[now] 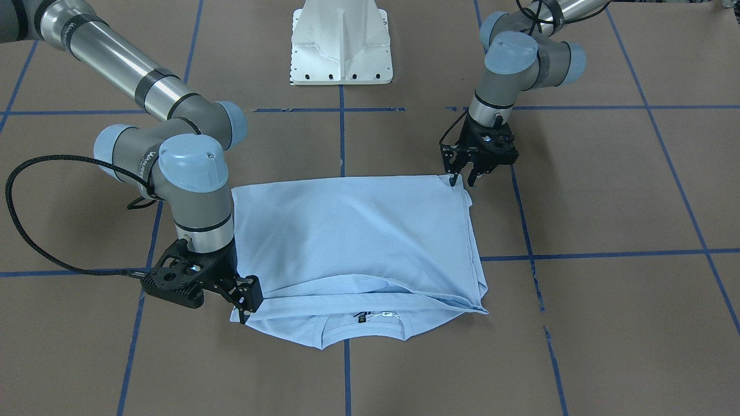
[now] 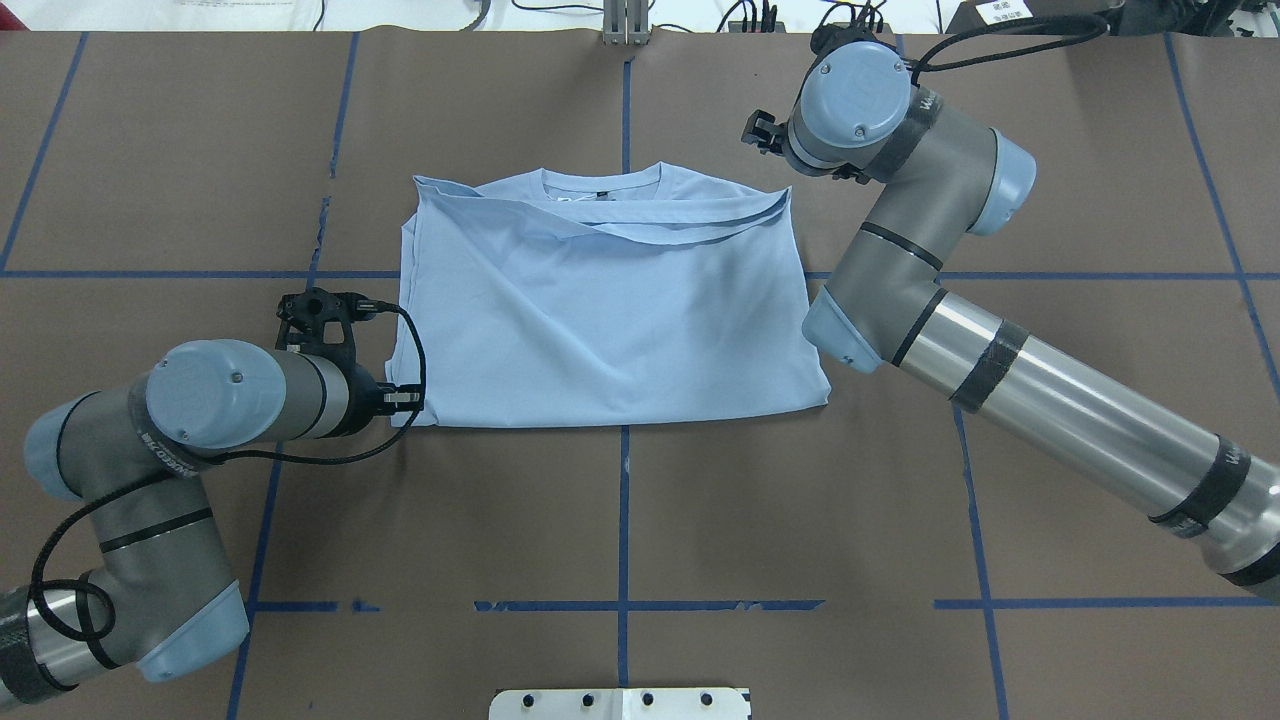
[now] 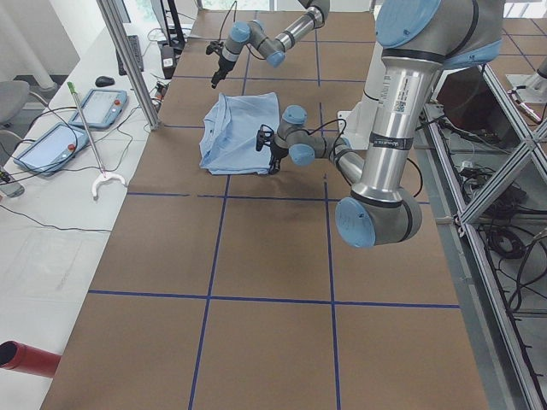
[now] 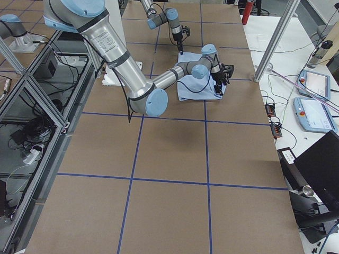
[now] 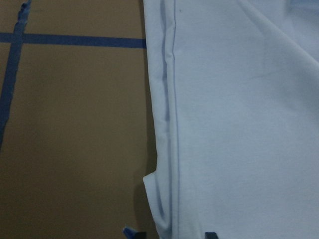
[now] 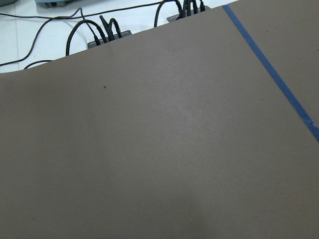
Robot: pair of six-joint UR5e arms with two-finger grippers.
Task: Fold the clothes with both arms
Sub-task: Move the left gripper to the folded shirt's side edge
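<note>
Seen from above with the robot at 6 o'clock, the left gripper [image 1: 462,180] points down at the table [image 1: 607,190]. Its fingers [image 5: 210,234] are spread apart. They straddle the doubled edge of the t-shirt [image 1: 352,231] at its 8 o'clock corner, and the cloth lies slack between them.

The right gripper [image 1: 244,306] leans in on the corner between 1 and 2 o'clock, with its tip held above the table just off the fabric. I cannot tell whether its fingers are together or apart. Its own camera shows only brown table, a blue tape line and some black cables [image 6: 99,32] beyond the far edge.

The pale blue t-shirt lies in the middle of the table, folded in half. The fold runs along the 6 o'clock side, and the upper layer stops just short of the collar [image 2: 600,180] at 12 o'clock. That leaves the dark neck label [image 1: 363,317] showing. The top surface is mostly smooth with a few soft creases, and no print shows.

The left arm [image 2: 150,520] reaches in from 8 o'clock and the right arm [image 2: 1050,400] from 4 o'clock. Blue tape lines [image 1: 578,255] cross the brown covering, and the white pedestal [image 1: 341,43] stands at 6 o'clock, well apart from the shirt.
</note>
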